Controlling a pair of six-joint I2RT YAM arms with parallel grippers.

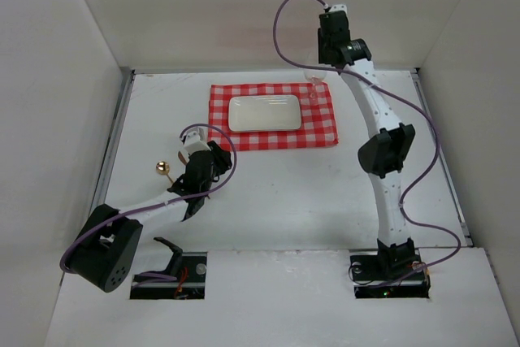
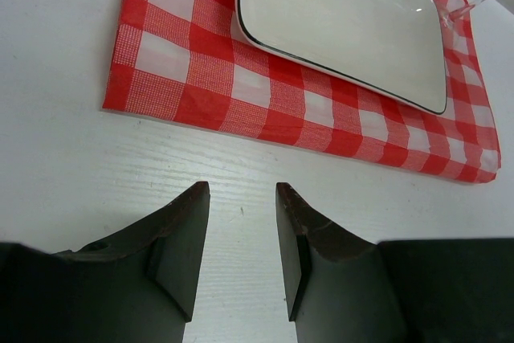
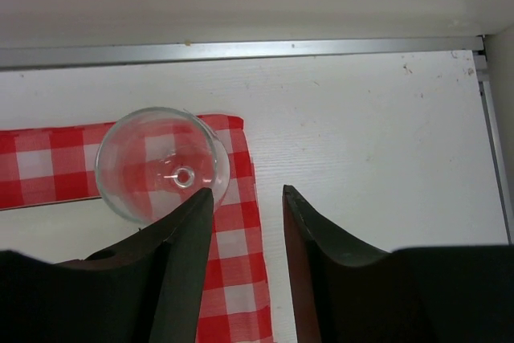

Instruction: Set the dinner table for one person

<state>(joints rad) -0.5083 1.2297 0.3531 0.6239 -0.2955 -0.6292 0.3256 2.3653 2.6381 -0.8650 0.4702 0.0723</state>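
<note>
Counter (image 1: 284,201) with cloth (image 1: 274,115) near far edge; glass (image 3: 162,165) at its right corner. Left end effector (image 2: 242,190) and right end effector (image 3: 247,192) stand part-open, gripping nothing.

Robotics lab test cell: bare white walls (image 1: 57,54) enclose dinner table (image 1: 284,201), two bolted arms (image 1: 382,152), loose purple cabling (image 1: 275,20).

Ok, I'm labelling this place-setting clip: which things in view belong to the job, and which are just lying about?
Job: large white matte dinner table; red-and-white checked cloth; white rectangular plate; clear stemmed glass.
Lying about: small gold round-headed item, too small to identify; possibly cutlery, so maybe part of the job.
</note>
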